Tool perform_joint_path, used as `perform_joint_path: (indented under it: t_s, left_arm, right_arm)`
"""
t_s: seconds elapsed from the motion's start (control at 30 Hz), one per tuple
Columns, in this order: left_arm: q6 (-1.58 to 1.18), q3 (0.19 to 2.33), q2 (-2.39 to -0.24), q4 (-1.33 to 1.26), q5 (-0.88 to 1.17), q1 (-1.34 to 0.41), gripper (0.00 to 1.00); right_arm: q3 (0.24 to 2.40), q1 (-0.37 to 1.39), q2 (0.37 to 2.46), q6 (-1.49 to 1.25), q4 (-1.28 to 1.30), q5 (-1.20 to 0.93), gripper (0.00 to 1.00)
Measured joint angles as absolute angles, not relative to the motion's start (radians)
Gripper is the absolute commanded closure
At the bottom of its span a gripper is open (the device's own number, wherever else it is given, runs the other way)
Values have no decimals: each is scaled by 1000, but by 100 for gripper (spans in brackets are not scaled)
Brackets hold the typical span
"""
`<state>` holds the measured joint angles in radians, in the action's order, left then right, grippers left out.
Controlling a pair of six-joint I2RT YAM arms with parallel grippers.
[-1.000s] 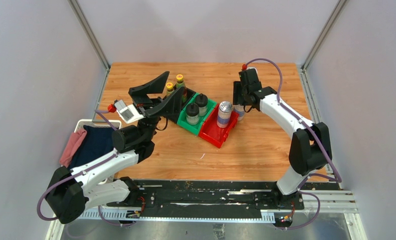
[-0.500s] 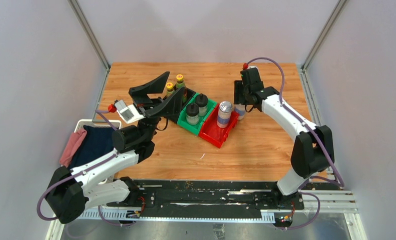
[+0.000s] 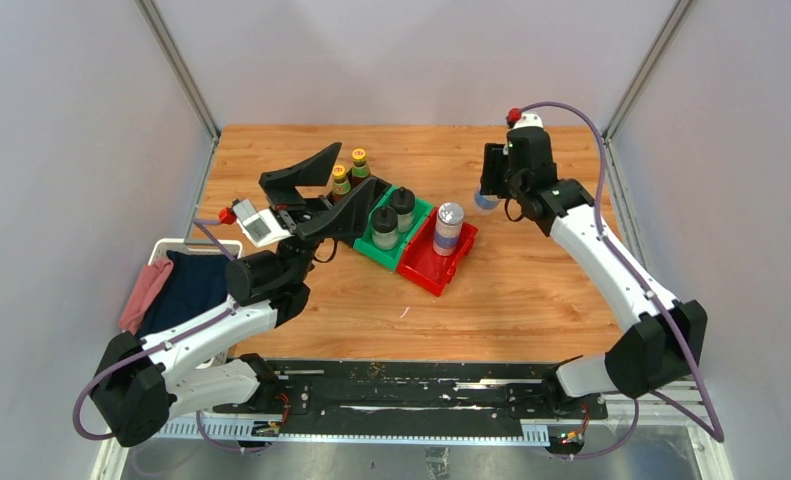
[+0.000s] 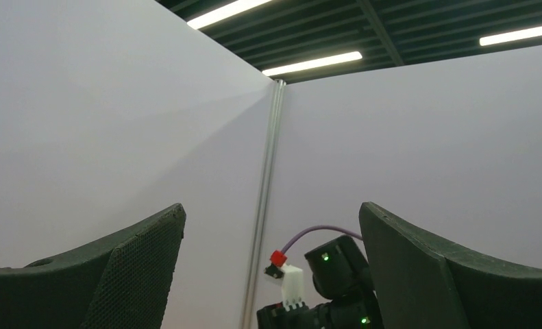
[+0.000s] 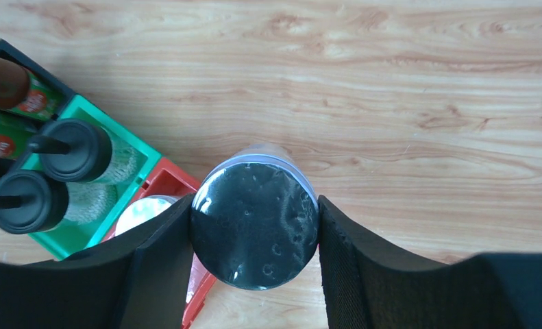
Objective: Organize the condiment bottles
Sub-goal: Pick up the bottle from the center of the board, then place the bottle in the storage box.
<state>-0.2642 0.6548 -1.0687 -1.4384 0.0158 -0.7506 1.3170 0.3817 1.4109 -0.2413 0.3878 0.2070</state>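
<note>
Right gripper (image 3: 489, 186), jaws clamped on a shaker (image 5: 254, 236), holds it aloft just right of the red bin (image 3: 429, 266). Left gripper (image 4: 271, 212) jaws gape empty. A skewed descent could topple the bin's second shaker (image 3: 449, 226).

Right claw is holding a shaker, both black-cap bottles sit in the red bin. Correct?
Not quite: the black-cap bottles sit in the green bin, as the top external view shows. The right claw does hold a shaker.

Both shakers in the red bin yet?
No, only one shaker stands in the red bin; the right pincer grips the other shaker outside it.
</note>
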Motion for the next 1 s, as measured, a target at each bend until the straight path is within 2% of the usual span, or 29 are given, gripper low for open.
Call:
perform_joint_path:
  t_s: [0.47,1.0]
  left_arm:
    - [-262,655,-1069,-1441,14,-756,0]
    - [-262,654,-1069,-1447,14,-756,0]
  right_arm:
    - [1309,429,1161,-192,343,228,100]
    - [1307,658,1109,-141,357,229,100]
